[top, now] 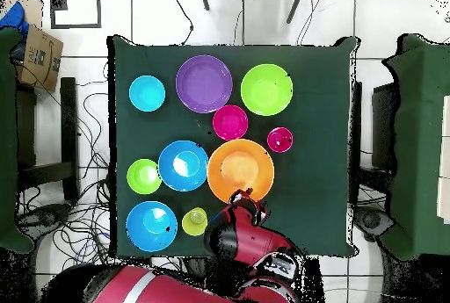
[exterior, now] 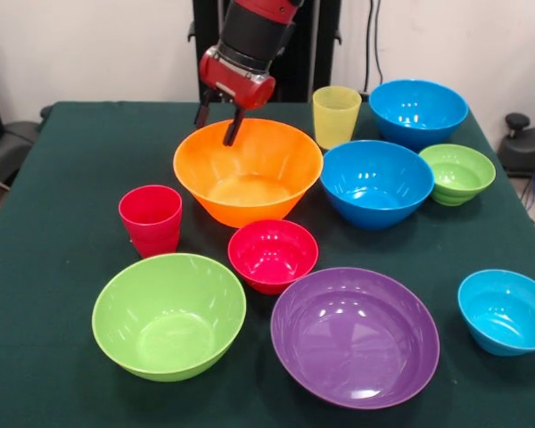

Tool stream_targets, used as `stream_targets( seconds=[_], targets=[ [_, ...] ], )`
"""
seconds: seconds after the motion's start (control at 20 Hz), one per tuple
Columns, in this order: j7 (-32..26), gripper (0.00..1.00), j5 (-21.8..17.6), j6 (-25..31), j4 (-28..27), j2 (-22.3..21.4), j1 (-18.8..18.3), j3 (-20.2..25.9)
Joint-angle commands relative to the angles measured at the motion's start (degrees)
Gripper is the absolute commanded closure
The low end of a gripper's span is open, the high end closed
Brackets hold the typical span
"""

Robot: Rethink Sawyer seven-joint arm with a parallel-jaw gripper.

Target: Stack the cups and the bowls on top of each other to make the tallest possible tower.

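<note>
My gripper (exterior: 217,123) (top: 242,198) is open, its two fingers straddling the far rim of the large orange bowl (exterior: 247,169) (top: 240,170), one inside and one outside. The red cup (exterior: 151,218) (top: 280,140) stands upright left of that bowl. The yellow cup (exterior: 336,116) (top: 195,221) stands to the bowl's right at the far side. The lime-green bowl (exterior: 168,314) (top: 266,90) and purple bowl (exterior: 355,335) (top: 204,83) sit at the near edge, the small red bowl (exterior: 273,254) (top: 230,122) between them and the orange one. Every piece stands alone; nothing is stacked.
Two medium blue bowls (exterior: 375,183) (exterior: 417,111) and the ribbed green bowl (exterior: 457,173) crowd the far right. The small blue bowl (exterior: 506,311) sits near the right edge. The dark green tablecloth (exterior: 53,267) covers the table; other green-covered tables stand at its sides in the overhead view.
</note>
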Motion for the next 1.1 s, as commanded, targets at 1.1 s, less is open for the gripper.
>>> stream_targets(
  seconds=[1.1],
  targets=[
    [8.1, 0.0, -1.15, -2.32, -3.43, 6.34, -3.34, 8.63]
  ],
)
